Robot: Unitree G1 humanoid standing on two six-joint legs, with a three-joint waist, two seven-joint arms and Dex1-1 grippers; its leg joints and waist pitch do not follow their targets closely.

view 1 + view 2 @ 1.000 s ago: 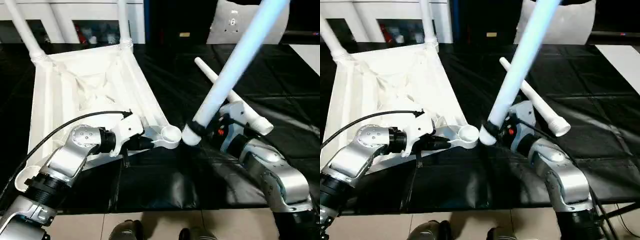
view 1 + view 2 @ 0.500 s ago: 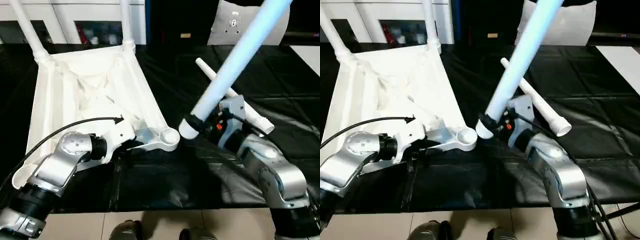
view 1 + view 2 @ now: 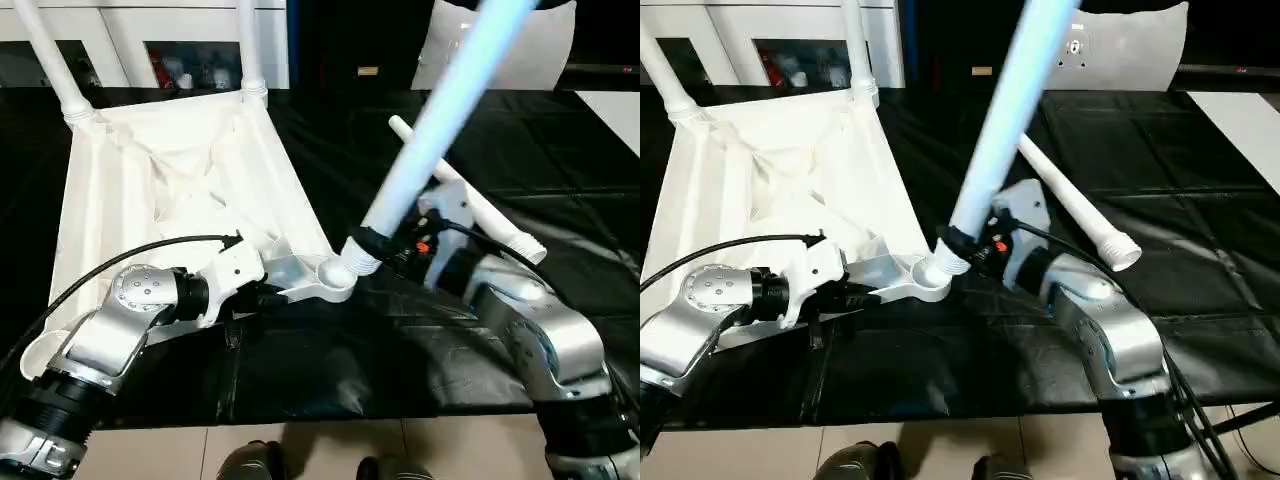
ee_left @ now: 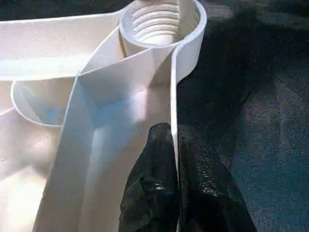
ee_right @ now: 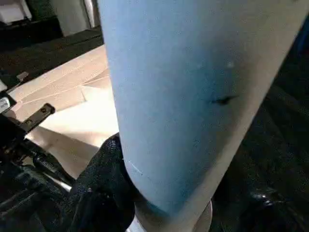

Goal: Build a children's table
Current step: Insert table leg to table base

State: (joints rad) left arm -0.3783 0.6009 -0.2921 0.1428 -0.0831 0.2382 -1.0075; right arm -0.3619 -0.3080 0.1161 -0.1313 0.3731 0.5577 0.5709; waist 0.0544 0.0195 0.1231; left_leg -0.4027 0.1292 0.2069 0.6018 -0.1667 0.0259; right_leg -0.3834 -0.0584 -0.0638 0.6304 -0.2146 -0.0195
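The children's table top [image 3: 170,190] lies upside down, its ribbed underside facing up. Two white legs [image 3: 45,55] [image 3: 247,45] stand in its far corner sockets. My left gripper [image 3: 270,293] is shut on the thin rim wall [image 4: 174,121] beside the near right corner socket [image 3: 335,275], whose thread is visible [image 4: 161,21]. My right gripper [image 3: 385,248] is shut on a third leg [image 3: 440,110] near its lower end. That leg leans up to the right, its threaded end at the mouth of this socket. One black finger [image 5: 101,188] presses against the leg [image 5: 193,96].
Another white leg [image 3: 495,225] lies on the black-covered worktable [image 3: 330,370] behind my right arm. White cabinets [image 3: 150,25] and a light grey curved panel stand at the back. A person's shoes [image 3: 250,465] are visible below the worktable's front edge.
My right gripper has carried the held leg leftward and more upright, bringing its lower end from beside the corner socket onto it. My left gripper stays on the rim.
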